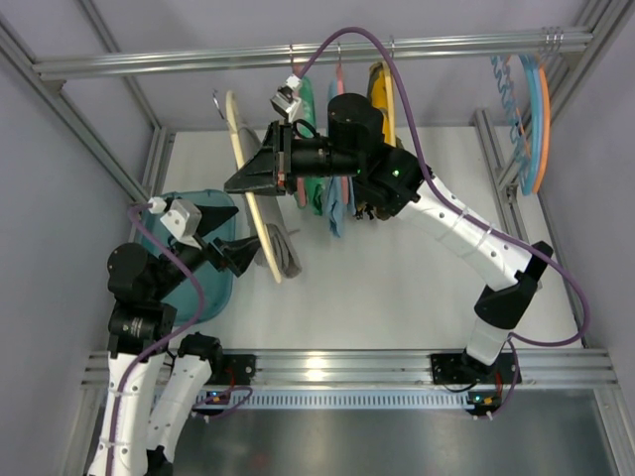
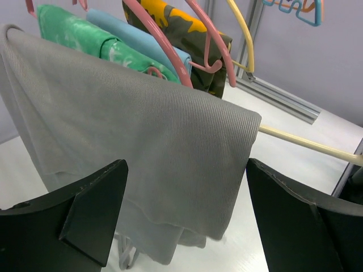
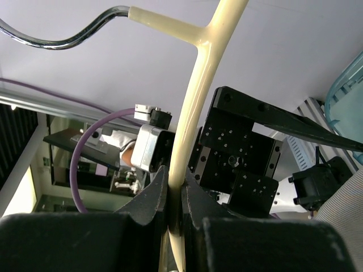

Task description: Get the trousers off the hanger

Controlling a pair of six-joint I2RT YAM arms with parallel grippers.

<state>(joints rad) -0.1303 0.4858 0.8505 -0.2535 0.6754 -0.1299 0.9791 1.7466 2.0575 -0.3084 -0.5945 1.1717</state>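
The cream-beige hanger (image 1: 238,129) hangs free of the rail, tilted over the table's left side. My right gripper (image 1: 238,181) is shut on its rim; in the right wrist view the cream rim (image 3: 193,113) runs up between the closed jaws of the gripper (image 3: 176,190) to the metal hook (image 3: 68,34). The grey trousers (image 1: 286,253) are draped over the hanger's lower end. In the left wrist view the trousers (image 2: 142,136) hang folded over the cream bar (image 2: 306,141). My left gripper (image 2: 187,209) is open, its fingers either side of the cloth without touching it; it also shows in the top view (image 1: 248,260).
A teal bin (image 1: 193,288) sits under my left arm. Green (image 2: 85,34) and light-blue garments hang on pink hangers (image 2: 164,45) and a yellow-and-black one on a yellow hanger from the rear rail (image 1: 298,55). Blue and orange hangers (image 1: 531,99) hang at the far right.
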